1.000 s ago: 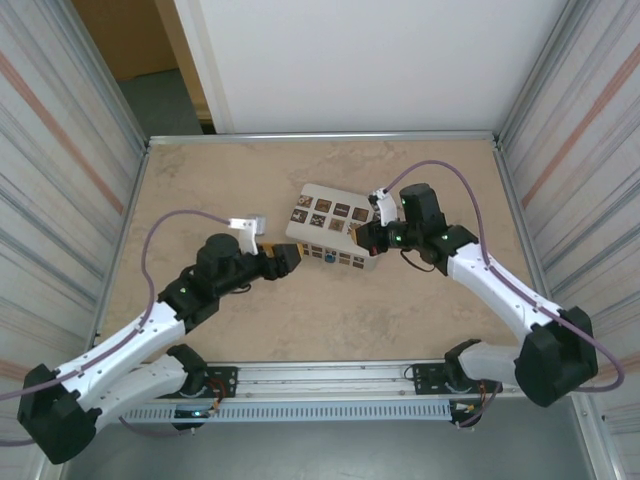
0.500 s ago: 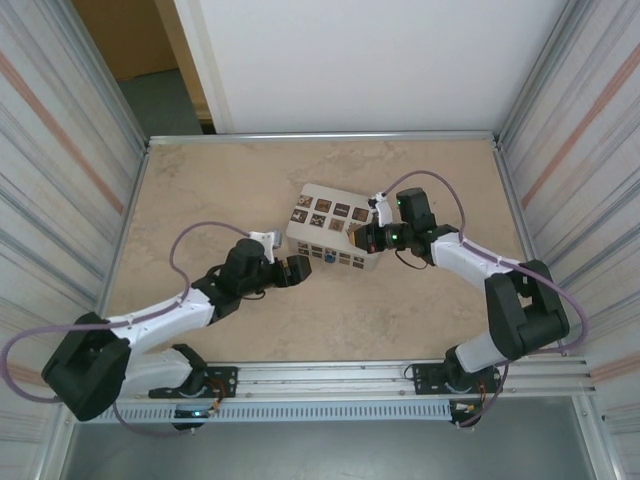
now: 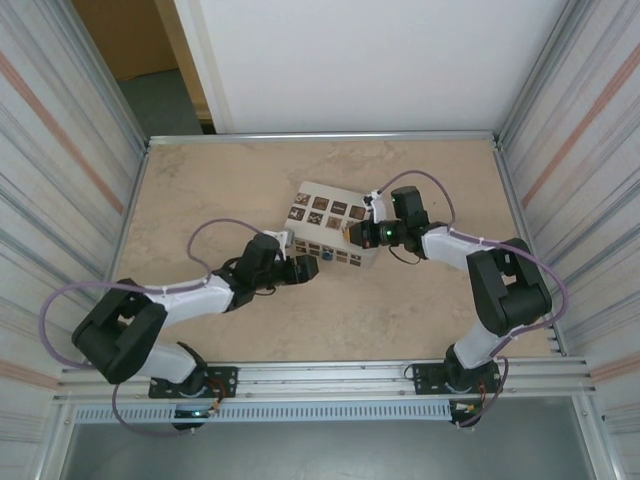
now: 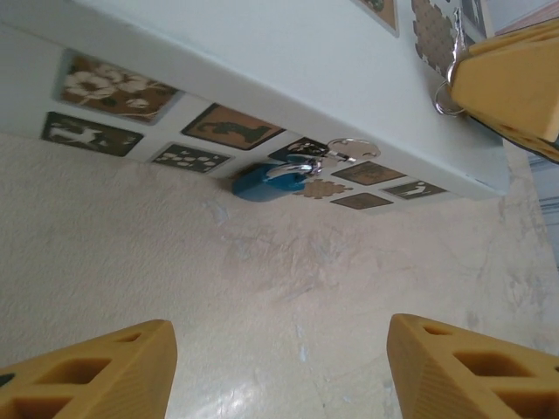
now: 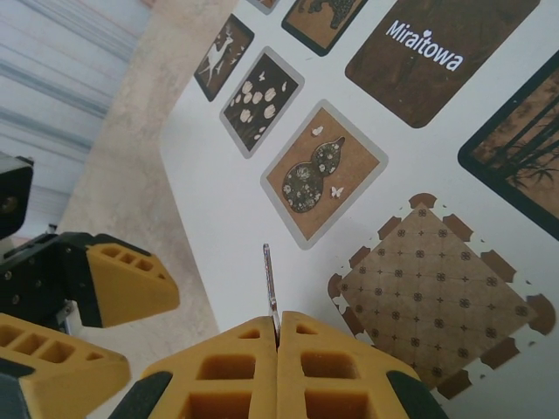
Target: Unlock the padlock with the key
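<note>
Where the white box printed with brown patterned squares (image 3: 322,212) sits on the beige marbled tabletop (image 3: 200,190), the tiny teal-blue padlock with a thin silver shackle (image 4: 259,182) hangs on its near wall, with a silver ring (image 4: 351,149) beside the shackle. The left gripper (image 4: 279,325) faces the padlock with its fingers spread wide and nothing between them. The right gripper (image 5: 278,327), above the box's top face, presses its pads together on a thin silver key (image 5: 269,279). The key shows edge-on, so its teeth cannot be made out.

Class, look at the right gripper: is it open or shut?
Shut: the right gripper has its fingers pressed together on a thin key.
</note>
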